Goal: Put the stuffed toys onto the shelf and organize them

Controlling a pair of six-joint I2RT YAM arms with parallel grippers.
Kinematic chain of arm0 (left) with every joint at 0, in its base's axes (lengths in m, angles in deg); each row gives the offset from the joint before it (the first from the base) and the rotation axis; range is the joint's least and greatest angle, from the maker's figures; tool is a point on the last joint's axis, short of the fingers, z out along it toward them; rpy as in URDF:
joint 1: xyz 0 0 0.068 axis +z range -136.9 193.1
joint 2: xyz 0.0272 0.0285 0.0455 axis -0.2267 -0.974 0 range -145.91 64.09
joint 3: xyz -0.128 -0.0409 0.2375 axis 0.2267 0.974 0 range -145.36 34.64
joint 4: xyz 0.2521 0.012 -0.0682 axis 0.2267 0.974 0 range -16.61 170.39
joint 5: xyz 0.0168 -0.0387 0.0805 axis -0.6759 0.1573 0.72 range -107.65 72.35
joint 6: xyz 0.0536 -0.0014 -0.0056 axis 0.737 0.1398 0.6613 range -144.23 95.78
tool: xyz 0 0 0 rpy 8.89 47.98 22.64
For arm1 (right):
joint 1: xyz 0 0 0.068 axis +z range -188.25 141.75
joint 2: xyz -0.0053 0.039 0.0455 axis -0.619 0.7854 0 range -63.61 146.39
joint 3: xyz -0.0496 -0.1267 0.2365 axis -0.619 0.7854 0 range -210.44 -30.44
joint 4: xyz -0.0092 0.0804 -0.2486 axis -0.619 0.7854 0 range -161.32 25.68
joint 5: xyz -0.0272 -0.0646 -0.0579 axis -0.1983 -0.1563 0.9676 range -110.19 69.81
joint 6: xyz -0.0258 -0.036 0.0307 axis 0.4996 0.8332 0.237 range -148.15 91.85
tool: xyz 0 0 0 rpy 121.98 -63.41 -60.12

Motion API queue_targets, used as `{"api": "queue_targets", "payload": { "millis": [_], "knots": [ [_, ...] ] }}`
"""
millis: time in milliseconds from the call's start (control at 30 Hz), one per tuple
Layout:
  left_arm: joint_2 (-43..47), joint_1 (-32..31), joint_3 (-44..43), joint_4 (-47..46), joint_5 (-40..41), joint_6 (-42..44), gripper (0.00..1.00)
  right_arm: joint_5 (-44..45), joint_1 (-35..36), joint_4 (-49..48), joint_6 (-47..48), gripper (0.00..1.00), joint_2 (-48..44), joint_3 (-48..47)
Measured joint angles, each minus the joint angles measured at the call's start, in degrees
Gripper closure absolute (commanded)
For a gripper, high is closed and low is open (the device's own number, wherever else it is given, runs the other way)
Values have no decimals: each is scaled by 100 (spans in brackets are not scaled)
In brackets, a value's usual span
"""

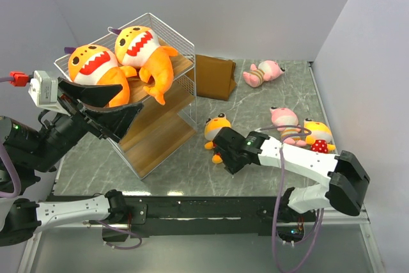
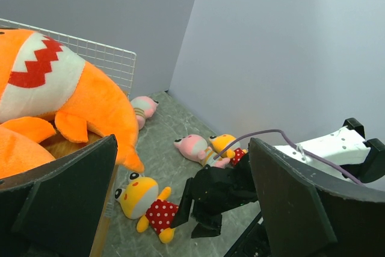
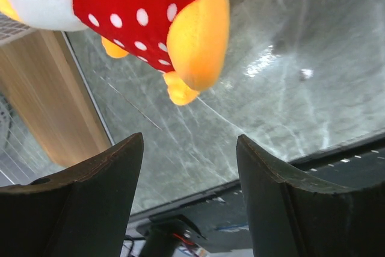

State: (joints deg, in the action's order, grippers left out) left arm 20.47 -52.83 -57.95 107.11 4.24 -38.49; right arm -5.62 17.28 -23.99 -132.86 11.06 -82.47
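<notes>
**Both grippers spread and empty; four toys on the table**

Top view: two orange sharks (image 1: 96, 65) lie on the shelf's (image 1: 160, 139) top board, beside the gaping left gripper (image 1: 131, 98). A brown bag (image 1: 214, 76) stands behind the shelf.

Left wrist: the right gripper (image 2: 207, 200) sits just beside a red-dotted toy (image 2: 147, 206).

Right wrist: its fingers (image 3: 90, 197) stand apart, and the toy lies just beyond them, next to the shelf.

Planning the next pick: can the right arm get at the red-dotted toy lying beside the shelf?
Probably yes. The right gripper is open just short of the red-dotted toy, with nothing between them. The shelf stands close on one side, so room there looks tight.
</notes>
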Motion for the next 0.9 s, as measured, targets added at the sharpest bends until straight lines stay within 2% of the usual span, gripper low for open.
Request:
{"api": "queue_targets", "payload": {
  "millis": [433, 533, 633, 667, 733, 767, 900],
  "knots": [
    [-9, 0, 0, 0, 2, -2, 4, 535, -146, -494, -326, 30, 501, 168],
    [-24, 0, 0, 0, 2, 0, 4, 603, -229, -584, -289, 33, 645, 260],
    [-26, 0, 0, -2, 2, -2, 3, 645, -354, -758, -190, 47, 848, 341],
    [-24, 0, 0, -4, 4, -2, 4, 656, -400, -868, -149, 65, 887, 409],
    [-20, 0, 15, -22, 9, -4, 4, 706, -466, -1123, -68, 85, 876, 553],
    [-15, 0, 31, -28, 11, -2, 4, 761, -483, -1292, -33, 100, 835, 632],
    [-15, -2, 52, -28, 28, -2, 4, 927, -487, -1569, 350, 100, 520, 780]
  ]
}}
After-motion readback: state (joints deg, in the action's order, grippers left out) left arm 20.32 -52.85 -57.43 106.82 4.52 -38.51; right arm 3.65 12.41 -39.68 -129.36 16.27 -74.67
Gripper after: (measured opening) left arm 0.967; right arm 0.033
